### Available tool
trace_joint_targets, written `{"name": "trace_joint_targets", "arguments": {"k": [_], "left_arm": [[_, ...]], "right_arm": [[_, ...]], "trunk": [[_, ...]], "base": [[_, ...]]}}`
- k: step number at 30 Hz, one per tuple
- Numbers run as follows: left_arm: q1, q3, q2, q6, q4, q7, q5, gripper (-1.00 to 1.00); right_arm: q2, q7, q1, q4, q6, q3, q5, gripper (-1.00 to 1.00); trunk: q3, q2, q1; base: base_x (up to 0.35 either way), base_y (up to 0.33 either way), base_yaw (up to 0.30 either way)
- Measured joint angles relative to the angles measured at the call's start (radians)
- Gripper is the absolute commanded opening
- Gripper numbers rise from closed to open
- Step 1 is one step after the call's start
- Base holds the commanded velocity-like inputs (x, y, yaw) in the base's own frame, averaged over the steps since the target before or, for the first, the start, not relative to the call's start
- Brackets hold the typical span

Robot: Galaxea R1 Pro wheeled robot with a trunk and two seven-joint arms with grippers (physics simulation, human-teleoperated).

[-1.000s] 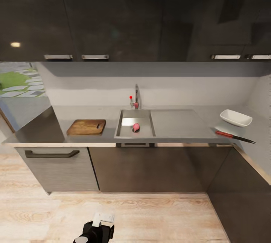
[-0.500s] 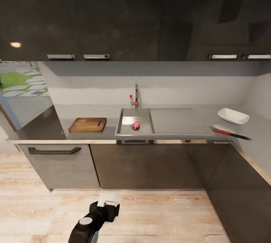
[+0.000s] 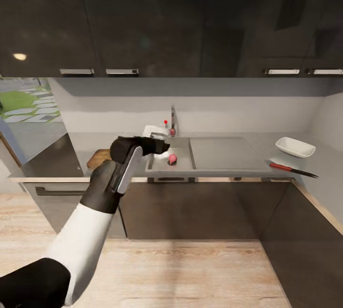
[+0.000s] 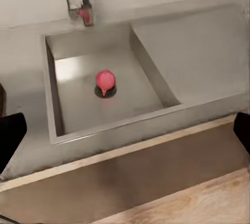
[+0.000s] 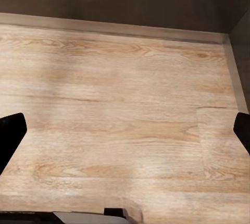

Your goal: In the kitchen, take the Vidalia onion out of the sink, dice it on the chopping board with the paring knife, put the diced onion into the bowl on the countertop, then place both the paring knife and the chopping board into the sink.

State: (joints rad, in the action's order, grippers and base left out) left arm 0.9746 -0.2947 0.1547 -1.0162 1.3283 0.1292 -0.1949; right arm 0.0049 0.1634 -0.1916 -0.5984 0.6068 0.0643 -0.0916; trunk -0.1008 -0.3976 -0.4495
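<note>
Jaws of the left gripper [image 3: 159, 147] stand wide in the head view, raised before the sink [image 3: 190, 169], whose basin holds the onion [image 3: 172, 159]. Left wrist view: onion [image 4: 104, 80] sits on the drain. Right wrist view: right gripper [image 5: 125, 140] spread wide over wood floor [image 5: 120, 104].

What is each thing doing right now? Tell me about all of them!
Onion: sitting on the sink drain, untouched.
Sink: holds just the onion.
Board: flat on the counter, partly hidden by the arm.
Knife: lying on the counter.
Bowl: upright, empty.
Left end effector: open.
Right end effector: open, over floor.
</note>
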Motion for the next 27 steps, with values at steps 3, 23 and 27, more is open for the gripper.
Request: {"name": "trace_joint_targets", "arguments": {"k": [3,23,27], "left_arm": [[0.185,0.002,0.001,-0.001,-0.149,0.001,-0.098,1.00],[0.619,-0.099,0.006,0.013,-0.838,0.004,-0.417,1.00],[0.602,-0.169,0.005,0.013,-0.850,0.004,-0.417,1.00]], "right_arm": [[0.000,0.000,0.000,0.000,0.000,0.000,0.000,1.00],[0.005,0.001,0.000,0.049,0.005,-0.001,0.000,1.00],[0.006,0.001,0.000,0.049,0.005,-0.001,0.000,1.00]], "trunk": [[0.000,0.000,0.000],[0.000,0.000,0.000],[0.000,0.000,0.000]], "base": [[0.000,0.000,0.000],[0.000,0.000,0.000],[0.000,0.000,0.000]]}}
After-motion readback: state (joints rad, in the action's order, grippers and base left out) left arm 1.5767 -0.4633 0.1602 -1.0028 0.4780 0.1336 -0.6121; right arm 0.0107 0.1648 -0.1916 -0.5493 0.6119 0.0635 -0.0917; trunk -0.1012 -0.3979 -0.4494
